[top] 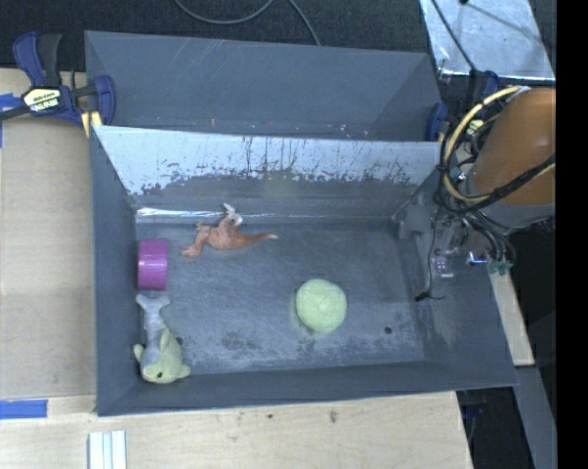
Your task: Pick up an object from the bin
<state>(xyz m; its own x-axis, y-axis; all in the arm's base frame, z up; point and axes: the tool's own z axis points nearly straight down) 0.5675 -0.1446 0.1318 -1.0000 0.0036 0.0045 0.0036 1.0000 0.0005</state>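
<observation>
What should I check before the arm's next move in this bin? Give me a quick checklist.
1. Gripper clear of every loose object: ok, it hangs by the right wall.
2. Green ball alone mid-floor, nearest the gripper: ok.
3. Orange toy animal apart from the others, near the back wall: ok.
4. Purple cylinder away from the left wall: not ok, it sits close.
5. Toy fish tail clear of the purple cylinder: cannot tell.
</observation>
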